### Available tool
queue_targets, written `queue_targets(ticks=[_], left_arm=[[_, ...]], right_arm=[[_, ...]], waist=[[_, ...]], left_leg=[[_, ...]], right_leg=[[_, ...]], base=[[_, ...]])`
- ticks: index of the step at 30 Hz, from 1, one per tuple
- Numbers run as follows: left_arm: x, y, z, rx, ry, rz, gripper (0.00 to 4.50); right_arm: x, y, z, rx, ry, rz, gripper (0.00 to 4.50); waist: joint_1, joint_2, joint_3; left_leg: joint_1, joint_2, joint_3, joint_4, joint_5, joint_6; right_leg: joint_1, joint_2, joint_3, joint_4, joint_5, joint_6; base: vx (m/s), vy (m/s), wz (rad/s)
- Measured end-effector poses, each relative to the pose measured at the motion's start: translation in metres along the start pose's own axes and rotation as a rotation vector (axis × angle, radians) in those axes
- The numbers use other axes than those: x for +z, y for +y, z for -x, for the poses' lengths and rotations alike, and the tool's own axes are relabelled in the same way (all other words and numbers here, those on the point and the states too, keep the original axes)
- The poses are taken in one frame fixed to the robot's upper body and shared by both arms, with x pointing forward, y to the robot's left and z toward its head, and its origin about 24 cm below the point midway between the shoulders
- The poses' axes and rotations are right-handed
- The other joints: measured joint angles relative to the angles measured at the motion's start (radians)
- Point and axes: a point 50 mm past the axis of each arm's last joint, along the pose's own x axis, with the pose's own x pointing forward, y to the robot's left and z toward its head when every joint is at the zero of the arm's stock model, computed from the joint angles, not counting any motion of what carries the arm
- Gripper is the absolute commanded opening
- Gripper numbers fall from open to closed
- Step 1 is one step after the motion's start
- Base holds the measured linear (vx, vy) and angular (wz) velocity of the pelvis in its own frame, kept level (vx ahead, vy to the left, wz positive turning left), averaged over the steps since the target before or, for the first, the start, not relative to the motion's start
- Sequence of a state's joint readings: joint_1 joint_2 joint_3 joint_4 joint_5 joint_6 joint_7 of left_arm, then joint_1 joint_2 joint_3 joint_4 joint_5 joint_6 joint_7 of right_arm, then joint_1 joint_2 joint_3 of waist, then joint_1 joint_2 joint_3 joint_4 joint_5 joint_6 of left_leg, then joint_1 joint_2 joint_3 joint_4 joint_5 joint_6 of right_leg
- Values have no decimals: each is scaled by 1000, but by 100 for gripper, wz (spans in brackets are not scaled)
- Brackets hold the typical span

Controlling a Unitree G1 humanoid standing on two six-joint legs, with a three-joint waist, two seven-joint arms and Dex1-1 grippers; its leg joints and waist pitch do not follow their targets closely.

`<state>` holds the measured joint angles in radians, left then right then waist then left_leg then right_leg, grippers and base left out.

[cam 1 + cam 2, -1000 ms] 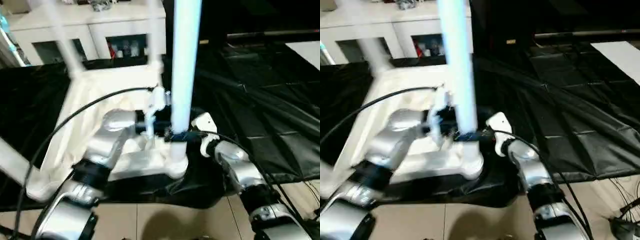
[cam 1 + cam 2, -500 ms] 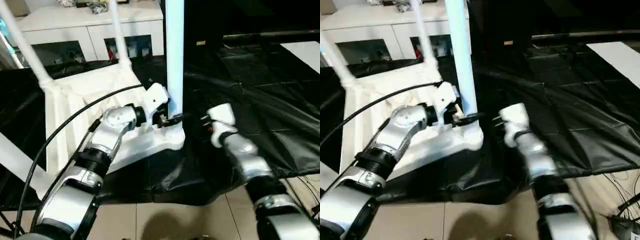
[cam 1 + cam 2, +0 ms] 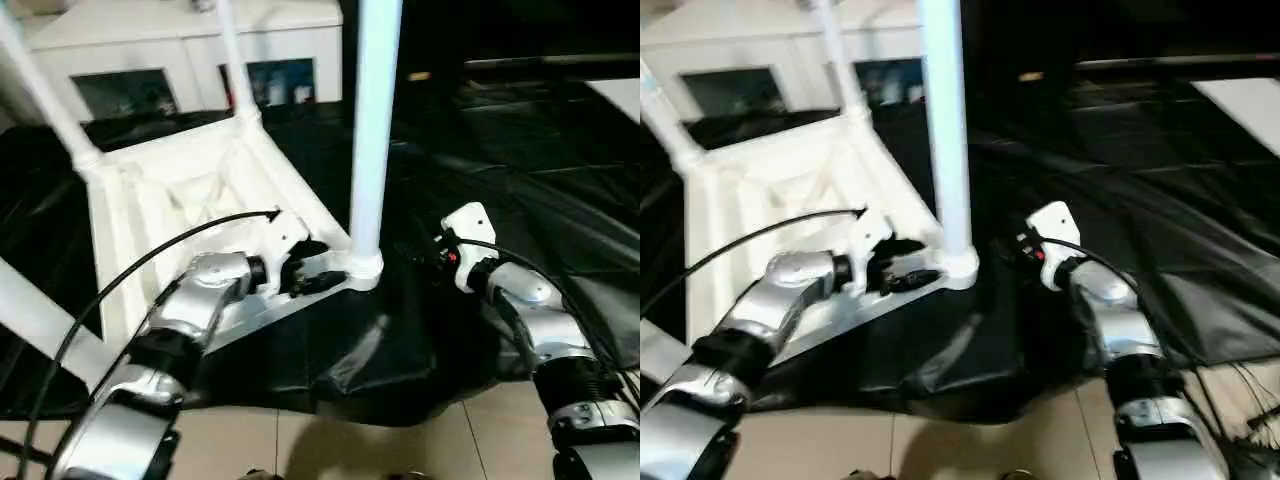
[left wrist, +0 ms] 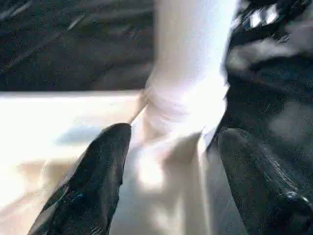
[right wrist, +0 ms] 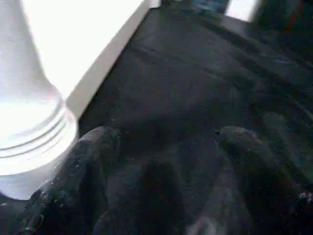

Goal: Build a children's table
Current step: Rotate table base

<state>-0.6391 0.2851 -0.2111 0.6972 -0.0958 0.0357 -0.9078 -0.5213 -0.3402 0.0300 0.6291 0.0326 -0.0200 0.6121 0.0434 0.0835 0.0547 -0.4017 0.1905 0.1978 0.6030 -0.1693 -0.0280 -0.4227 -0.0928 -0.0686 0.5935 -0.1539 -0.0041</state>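
Note:
The children's table top point(image 3: 190, 190) lies upside down on the black-covered work table. Its legs stand up from the corner sockets, the nearest leg point(image 3: 375, 130) in the front corner socket point(image 3: 362, 265). Two more legs point(image 3: 45, 90) point(image 3: 232, 60) rise at the back, and another leg point(image 3: 30, 320) shows at the left edge. My left gripper point(image 3: 318, 280) is at the front corner, open, its fingers point(image 4: 93, 186) standing on either side of the socket and leg base. My right gripper point(image 3: 440, 250) is open over the black cover a little to the right of that leg, with nothing between its fingers point(image 5: 83, 181).
A white glass-door cabinet point(image 3: 180, 50) stands behind the work table. The wrinkled black cover point(image 3: 520, 150) spreads to the right and hangs over the front edge above the tiled floor point(image 3: 330, 450). A black cable point(image 3: 150, 270) arcs over my left forearm.
My right gripper has drawn back to the right, away from the base of the near leg. The left gripper stays at the front corner. The view has shifted.

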Motion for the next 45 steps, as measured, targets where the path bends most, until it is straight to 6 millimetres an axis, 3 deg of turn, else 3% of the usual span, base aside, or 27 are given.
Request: queue_targets(ticks=[3, 4, 6, 9, 12, 13, 19, 20, 29, 34, 39, 42, 45], left_arm=[[-5, 0, 5, 25, 51, 26, 328], [-7, -3, 6, 25, 57, 36, 302], [-6, -5, 6, 35, 68, 39, 294], [-5, -7, 8, 42, 91, 30, 258], [-5, -13, 5, 24, 114, 31, 249], [-6, -14, 5, 24, 125, 35, 223], [-7, -21, 3, 16, 149, 35, 198], [-7, -22, 3, 12, 165, 19, 174], [-11, -22, 6, 20, 205, 11, 116], [-13, -23, 9, 17, 219, 15, 57], [-15, -23, 12, 12, 230, 17, 40], [-18, -23, 17, 4, 241, 10, 1], [-18, -25, 20, -16, 246, 3, 1]], right_arm=[[-3, 1, 1, 4, 15, 5, 376], [-5, 2, 2, 7, 23, 2, 376], [-6, 3, 2, 11, 32, 0, 376], [0, 4, 1, 20, 15, 18, 376], [0, 3, 1, 20, 22, 32, 376], [0, 4, 1, 25, 28, 41, 376], [-1, 8, -1, 43, 38, 53, 376], [-2, 8, -1, 44, 42, 53, 376], [-5, 11, 1, 70, 61, 60, 376], [-3, 11, 1, 72, 51, 67, 376], [-2, 11, 1, 76, 50, 68, 376], [-3, 12, 1, 85, 51, 67, 376], [-5, 12, 2, 88, 55, 64, 376]], waist=[[12, 0, 0], [14, 0, 0], [15, 0, 0], [12, 0, 0], [11, 0, 0], [10, 0, 0], [7, 0, 0], [7, 0, 0], [1, 0, 0], [-7, 0, 0], [-11, 0, 0], [-14, 0, 0], [-14, 0, 0]], left_leg=[[1, 0, 1, 0, -3, -4], [2, 0, 1, 0, -3, -5], [2, 0, 1, 0, -3, -5], [4, 0, 1, -1, -3, -5], [6, 0, 1, -1, -3, -6], [6, 0, 1, -1, -3, -6], [6, 0, 1, -1, -3, -6], [6, 0, 1, -2, -3, -6], [6, 0, 1, -1, -3, -6], [6, 0, 1, -1, -3, -5], [7, 0, 1, -1, -3, -6], [8, 0, 1, -1, -3, -6], [8, 0, 1, -1, -3, -6]], right_leg=[[1, -1, 1, 0, 0, 0], [2, -1, 1, 0, 0, 0], [3, -1, 1, 0, 0, 0], [4, -1, 2, 1, 0, 0], [6, -1, 2, 1, 0, 1], [5, -1, 2, 1, 0, 1], [5, 0, 2, 1, 0, 1], [5, 0, 2, 1, 0, 1], [5, 0, 2, 1, 0, 1], [5, 0, 2, 1, 0, 1], [5, 0, 2, 1, 0, 1], [5, 0, 2, 1, 0, 1], [5, 0, 2, 1, 0, 1]], base=[[0, 0, 0], [0, 0, 0], [0, 0, 0], [0, 0, 0], [0, 0, 0], [0, 0, 0], [0, 0, 0], [0, 0, 0], [0, 0, 0], [0, 0, 0], [0, 0, 0], [0, 0, 0], [0, 0, 0]])
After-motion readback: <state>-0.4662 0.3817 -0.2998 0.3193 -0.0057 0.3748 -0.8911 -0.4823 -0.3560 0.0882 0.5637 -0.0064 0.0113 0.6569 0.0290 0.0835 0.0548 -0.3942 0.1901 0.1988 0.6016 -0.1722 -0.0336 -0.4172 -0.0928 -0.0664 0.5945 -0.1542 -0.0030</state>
